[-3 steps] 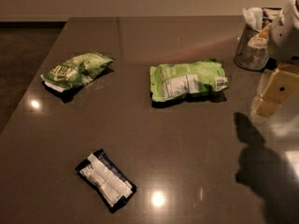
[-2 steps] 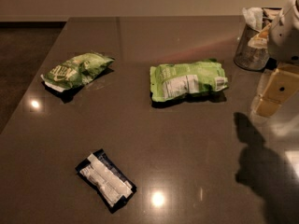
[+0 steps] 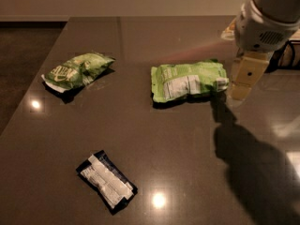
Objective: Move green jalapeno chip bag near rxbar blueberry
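Observation:
The green jalapeno chip bag (image 3: 75, 71) lies at the left of the dark table, darker green with white lettering. The rxbar blueberry (image 3: 107, 182) lies near the front left, a navy wrapper with a white label. My gripper (image 3: 244, 78) hangs at the right, above the table beside the right end of a larger lime-green bag (image 3: 188, 80). It is far from the jalapeno bag and holds nothing that I can see.
The lime-green bag with its nutrition label lies mid-table. The arm's white housing (image 3: 265, 20) fills the top right and casts a broad shadow (image 3: 253, 163) over the front right. The table's left edge (image 3: 28, 93) drops to the floor.
The arm and gripper have swung left and come further into view, close to the lime-green bag's right end. The container seen at the far right is hidden behind the arm. The bags and bar are unmoved.

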Robot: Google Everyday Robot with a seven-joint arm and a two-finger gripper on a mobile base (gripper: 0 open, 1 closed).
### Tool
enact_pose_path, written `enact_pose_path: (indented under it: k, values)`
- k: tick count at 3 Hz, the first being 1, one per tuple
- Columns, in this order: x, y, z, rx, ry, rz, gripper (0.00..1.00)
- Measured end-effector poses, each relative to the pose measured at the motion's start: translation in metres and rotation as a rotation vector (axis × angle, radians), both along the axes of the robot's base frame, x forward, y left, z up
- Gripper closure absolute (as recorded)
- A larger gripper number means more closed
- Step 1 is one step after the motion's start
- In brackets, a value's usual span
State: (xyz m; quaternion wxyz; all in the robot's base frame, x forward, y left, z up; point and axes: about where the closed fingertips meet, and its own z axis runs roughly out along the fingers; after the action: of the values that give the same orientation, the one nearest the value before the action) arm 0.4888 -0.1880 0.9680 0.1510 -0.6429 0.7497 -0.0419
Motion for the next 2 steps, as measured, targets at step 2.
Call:
enact_pose_path:
  k: [2]
  values:
    - [0.090,0.062,-0.025,-0.065,0.014,0.158,0.00]
